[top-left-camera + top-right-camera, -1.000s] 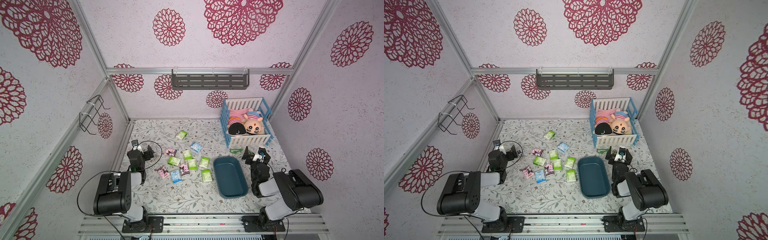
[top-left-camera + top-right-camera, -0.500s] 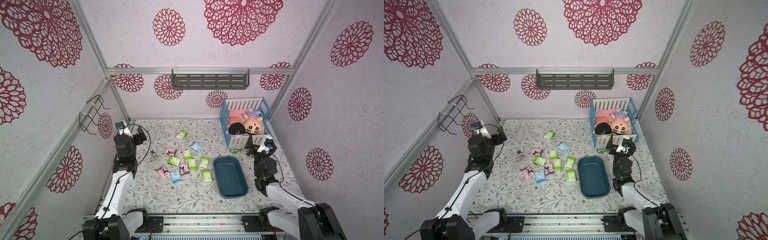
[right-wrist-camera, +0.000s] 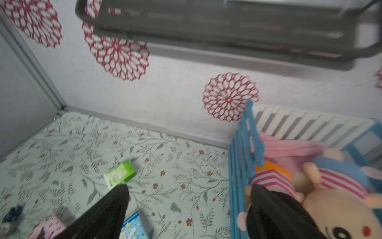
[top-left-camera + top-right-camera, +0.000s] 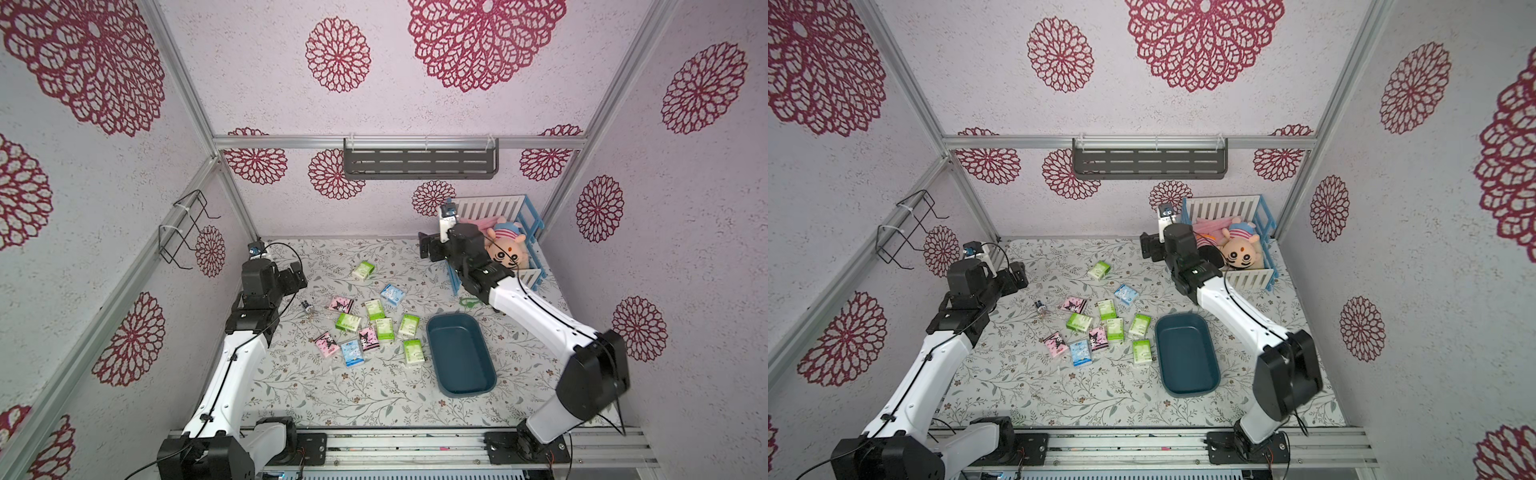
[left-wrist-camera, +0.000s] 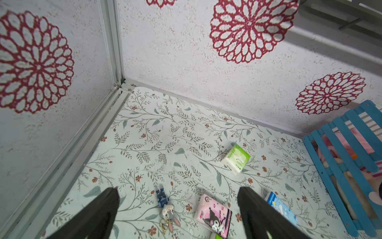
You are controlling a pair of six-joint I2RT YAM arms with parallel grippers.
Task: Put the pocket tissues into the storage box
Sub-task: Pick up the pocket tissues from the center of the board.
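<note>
Above the table (image 4: 332, 395), left claw (image 4: 297, 276) and right claw (image 4: 428, 249) hung released; pocket tissues (image 4: 413, 352) at the storage box's (image 4: 461, 357) nine o'clock probably wanted a square, top-down pinch.

Robot lab cell, dressed up as a home. Aluminium frame (image 4: 399, 142) carries wallpapered panels (image 4: 249, 75) with red flower print; left arm (image 4: 232, 370) and right arm (image 4: 536, 318), both white, bolted to a rail (image 4: 415, 446) at the front of a floral worktop (image 4: 353, 399). Props: toy crib (image 4: 490, 205) with a plush doll (image 4: 507, 255), grey wall shelf (image 4: 419, 164), wire rack (image 4: 183, 228). Probably a nursery mock-up; crib contents blur up close.
</note>
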